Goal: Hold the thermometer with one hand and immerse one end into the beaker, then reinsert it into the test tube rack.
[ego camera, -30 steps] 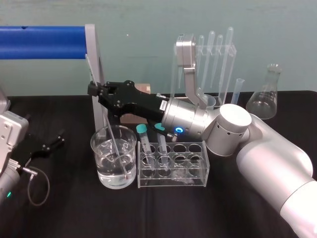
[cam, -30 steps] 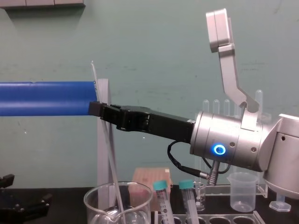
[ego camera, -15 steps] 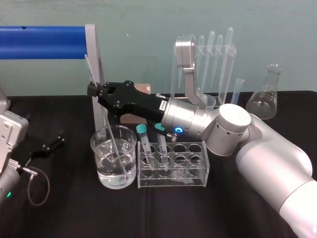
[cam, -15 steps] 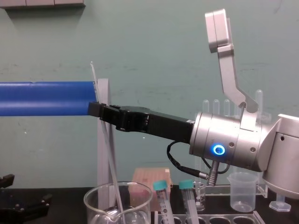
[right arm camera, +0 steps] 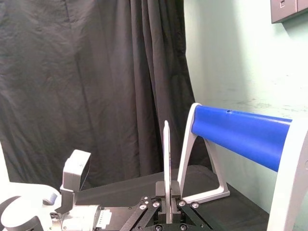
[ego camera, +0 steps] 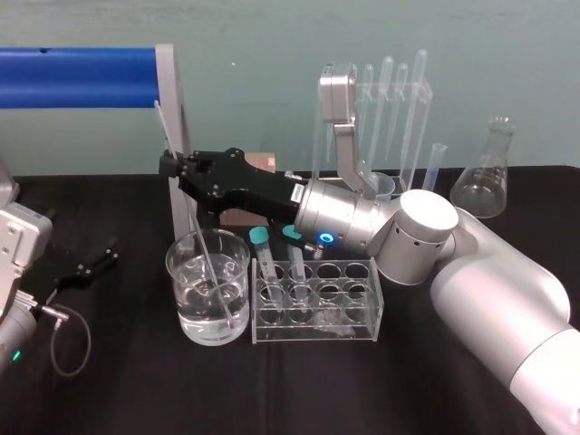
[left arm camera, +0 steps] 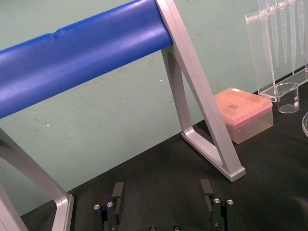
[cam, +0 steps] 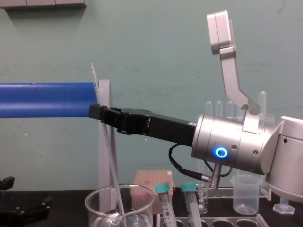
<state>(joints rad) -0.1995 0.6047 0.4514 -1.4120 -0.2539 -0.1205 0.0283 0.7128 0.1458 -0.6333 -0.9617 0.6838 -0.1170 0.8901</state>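
Item: the long, thin, clear glass thermometer (cam: 112,165). It stands left of centre in the head view. Its lower end is inside the large, wide, clear glass beaker (ego camera: 177,272) and appears to sit below the water line near the bottom.

Attitude: the long axis is steep but not plumb. The upper end points to the upper left of the frame and the lower end runs down and right into the beaker.

Grasp: the slim black right gripper (ego camera: 172,165) is clenched on the rod in its upper part, with the jaws pressed against the glass on both sides.

Step in hand, as judged: immersion. Reinsertion is not yet done.

Next move, as judged: draw the rod up along its own axis until the tip clears the rim. Carry it right to the low, pale, translucent plastic test tube rack (ego camera: 349,331), just beside the beaker. Bring it nearer upright over a free hole, away from the two teal-capped tubes (ego camera: 264,254) at the rack's left end.

The black left gripper (left arm camera: 161,184) is parked at the far left, low on the table, with its jaws spread wide and nothing between them.
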